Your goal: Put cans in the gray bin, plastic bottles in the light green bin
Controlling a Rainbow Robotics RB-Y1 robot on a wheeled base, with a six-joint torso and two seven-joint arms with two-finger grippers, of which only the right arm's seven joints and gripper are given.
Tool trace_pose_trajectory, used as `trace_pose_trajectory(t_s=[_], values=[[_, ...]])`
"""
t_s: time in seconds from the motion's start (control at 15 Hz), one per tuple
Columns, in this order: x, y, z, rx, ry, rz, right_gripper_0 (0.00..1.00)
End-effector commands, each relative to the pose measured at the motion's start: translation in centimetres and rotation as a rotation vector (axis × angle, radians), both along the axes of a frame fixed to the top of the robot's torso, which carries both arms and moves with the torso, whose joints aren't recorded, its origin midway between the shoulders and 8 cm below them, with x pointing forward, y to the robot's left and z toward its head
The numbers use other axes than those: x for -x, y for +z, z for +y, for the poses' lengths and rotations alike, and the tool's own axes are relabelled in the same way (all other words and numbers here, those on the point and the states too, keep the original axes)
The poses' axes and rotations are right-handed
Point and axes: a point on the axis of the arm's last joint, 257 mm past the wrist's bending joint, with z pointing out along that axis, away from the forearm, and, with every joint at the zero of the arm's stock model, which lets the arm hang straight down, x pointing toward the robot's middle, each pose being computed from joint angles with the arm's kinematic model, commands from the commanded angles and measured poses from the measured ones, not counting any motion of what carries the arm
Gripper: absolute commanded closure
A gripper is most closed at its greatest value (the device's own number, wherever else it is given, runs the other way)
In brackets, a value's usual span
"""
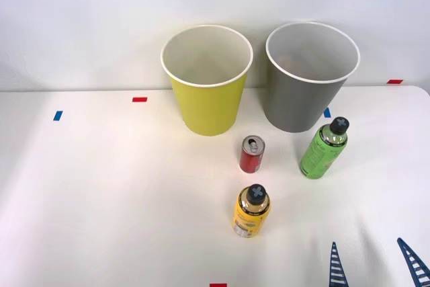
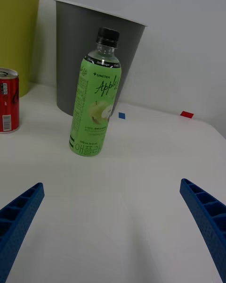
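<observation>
A green plastic bottle (image 1: 324, 149) (image 2: 94, 101) with a black cap stands upright in front of the gray bin (image 1: 312, 78) (image 2: 77, 56). A short red can (image 1: 252, 154) (image 2: 8, 101) stands upright between the two bins' fronts. The yellow-orange bottle (image 1: 251, 212) stands nearer the table's front edge. The light green bin (image 1: 207, 80) (image 2: 16, 37) is left of the gray one. My right gripper (image 1: 374, 265) (image 2: 113, 231) is open at the front right, its blue fingers (image 2: 19, 221) wide apart and well short of the green bottle, nothing between them.
Red tape marks (image 1: 139, 99) and blue tape marks (image 1: 58, 115) lie on the white table (image 1: 101, 186). A white wall rises behind the bins. Open table surface lies left of the bottles and can.
</observation>
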Motion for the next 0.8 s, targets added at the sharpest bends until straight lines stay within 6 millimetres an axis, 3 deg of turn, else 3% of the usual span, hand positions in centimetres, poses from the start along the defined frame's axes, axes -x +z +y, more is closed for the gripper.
trace_pose_trajectory(t_s=[0.07,0.8], values=[[0.0,0.0,-0.01,0.0,0.0,0.0,0.0],[0.0,0.0,-0.01,0.0,0.0,0.0,0.0]])
